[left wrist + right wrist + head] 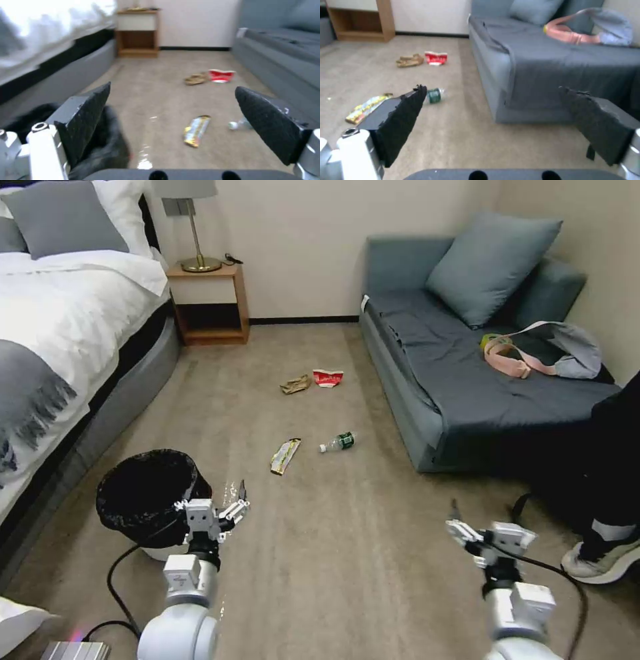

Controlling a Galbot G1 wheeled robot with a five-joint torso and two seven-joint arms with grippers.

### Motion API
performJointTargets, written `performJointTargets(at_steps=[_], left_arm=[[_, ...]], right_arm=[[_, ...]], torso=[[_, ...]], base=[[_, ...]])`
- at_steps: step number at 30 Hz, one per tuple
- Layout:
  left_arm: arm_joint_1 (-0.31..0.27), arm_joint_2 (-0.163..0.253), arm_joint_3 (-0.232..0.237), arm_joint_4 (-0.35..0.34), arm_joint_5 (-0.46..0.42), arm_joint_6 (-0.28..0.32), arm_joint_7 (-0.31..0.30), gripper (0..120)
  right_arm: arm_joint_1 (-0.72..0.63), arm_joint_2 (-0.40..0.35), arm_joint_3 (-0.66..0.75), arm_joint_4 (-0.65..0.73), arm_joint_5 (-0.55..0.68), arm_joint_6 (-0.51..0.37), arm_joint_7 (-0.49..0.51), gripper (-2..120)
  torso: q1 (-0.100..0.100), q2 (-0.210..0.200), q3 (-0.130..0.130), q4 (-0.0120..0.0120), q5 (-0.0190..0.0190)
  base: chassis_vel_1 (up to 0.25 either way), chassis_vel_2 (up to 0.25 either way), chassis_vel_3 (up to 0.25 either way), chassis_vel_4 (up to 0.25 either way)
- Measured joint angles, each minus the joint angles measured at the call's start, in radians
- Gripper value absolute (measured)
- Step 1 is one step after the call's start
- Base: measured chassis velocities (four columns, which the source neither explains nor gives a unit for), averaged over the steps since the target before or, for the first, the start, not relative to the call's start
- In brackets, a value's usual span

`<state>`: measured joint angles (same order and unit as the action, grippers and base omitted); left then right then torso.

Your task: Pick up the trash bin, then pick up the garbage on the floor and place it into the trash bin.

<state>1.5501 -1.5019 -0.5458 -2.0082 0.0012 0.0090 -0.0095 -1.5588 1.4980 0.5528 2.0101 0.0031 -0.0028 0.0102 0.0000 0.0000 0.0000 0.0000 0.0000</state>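
Wide-open, empty left gripper (223,505) beside white trash bin (148,499), crinkled black liner.

Two white, rounded arms with pale grey joint housings. Left hand (225,502) and right hand (462,527) – white-silver blocks, each with two black textured finger pads (87,117). Black cables loop off both wrists – small screw heads on the white knuckles.
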Motion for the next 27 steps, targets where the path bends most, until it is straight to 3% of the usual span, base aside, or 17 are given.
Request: performJointTargets(at_steps=[1, 3, 5, 6, 8, 9, 11, 12, 13, 14, 15, 20, 27], left_arm=[[0.0, -0.001, 0.002, -0.009, 0.0, 0.011, -0.011, 100], [0.0, -0.012, 0.034, -0.09, -0.001, 0.092, -0.096, 100], [0.001, -0.014, 0.038, -0.108, -0.002, 0.089, -0.092, 100], [0.0, -0.009, 0.026, -0.102, -0.001, 0.05, -0.057, 100], [0.004, -0.015, 0.042, -0.12, 0.002, 0.087, -0.088, 100], [0.004, -0.015, 0.042, -0.12, 0.002, 0.087, -0.088, 100], [0.008, -0.031, 0.081, -0.2, 0.007, 0.184, -0.186, 100], [0.01, -0.037, 0.095, -0.236, 0.009, 0.227, -0.231, 100], [0.01, -0.037, 0.095, -0.236, 0.009, 0.227, -0.231, 100], [0.012, -0.045, 0.114, -0.277, 0.011, 0.274, -0.278, 100], [0.012, -0.048, 0.122, -0.284, 0.012, 0.289, -0.291, 100], [0.013, -0.048, 0.122, -0.279, 0.012, 0.292, -0.295, 100], [0.013, -0.048, 0.12, -0.27, 0.013, 0.291, -0.292, 100]], right_arm=[[0.0, 0.0, 0.0, 0.0, 0.0, 0.0, 0.001, 100], [-0.057, -0.015, 0.015, 0.066, 0.022, -0.024, 0.068, 100], [-0.083, -0.022, 0.024, 0.098, 0.032, -0.036, 0.1, 100], [-0.129, -0.034, 0.037, 0.151, 0.049, -0.055, 0.156, 100], [-0.178, -0.046, 0.051, 0.207, 0.065, -0.073, 0.207, 100], [-0.178, -0.046, 0.051, 0.207, 0.065, -0.073, 0.207, 100], [-0.152, -0.026, 0.023, 0.152, 0.027, -0.034, 0.088, 100], [-0.133, -0.02, 0.019, 0.129, 0.017, -0.02, 0.061, 100], [-0.133, -0.02, 0.019, 0.129, 0.017, -0.02, 0.061, 100], [-0.101, -0.014, 0.012, 0.093, 0.009, -0.012, 0.035, 100], [-0.092, -0.015, 0.012, 0.095, 0.012, -0.016, 0.046, 100], [-0.212, -0.053, 0.052, 0.237, 0.059, -0.072, 0.2, 100], [-0.202, -0.058, 0.054, 0.229, 0.066, -0.073, 0.201, 100]], torso=[[0.0, 0.0, 0.0, 0.0, -0.0001], [0.0, 0.0, 0.0, 0.0002, 0.0003], [0.0, 0.0, 0.0, 0.0001, -0.0002], [0.0, 0.0, 0.0, -0.0006, 0.001], [0.0, 0.0, 0.0, -0.0005, -0.0016], [0.0, 0.0, 0.0, -0.0005, -0.0016], [0.0, 0.0, 0.0, 0.0003, 0.0015], [0.0, 0.0, 0.0, 0.0, -0.0005], [0.0, 0.0, 0.0, 0.0, -0.0005], [0.0, 0.0, 0.0, -0.0004, 0.0012], [0.0, 0.0, 0.0, 0.0004, 0.0002], [0.0, 0.0, 0.0, -0.0005, -0.0006], [0.0, 0.0, 0.0, 0.0, 0.0]], base=[[0.0, 0.0, 0.0, 0.0], [0.0, 0.0, 0.0, 0.0], [0.0, 0.0, 0.0, 0.0], [0.0, 0.0, 0.0, 0.0], [0.0, 0.0, 0.0, 0.0], [0.0, 0.0, 0.0, 0.0], [0.0, 0.0, 0.0, 0.0], [0.0, 0.0, 0.0, 0.0], [0.0, 0.0, 0.0, 0.0], [0.0, 0.0, 0.0, 0.0], [0.0, 0.0, 0.0, 0.0], [0.0, 0.0, 0.0, 0.0], [0.0, 0.0, 0.0, 0.0]])
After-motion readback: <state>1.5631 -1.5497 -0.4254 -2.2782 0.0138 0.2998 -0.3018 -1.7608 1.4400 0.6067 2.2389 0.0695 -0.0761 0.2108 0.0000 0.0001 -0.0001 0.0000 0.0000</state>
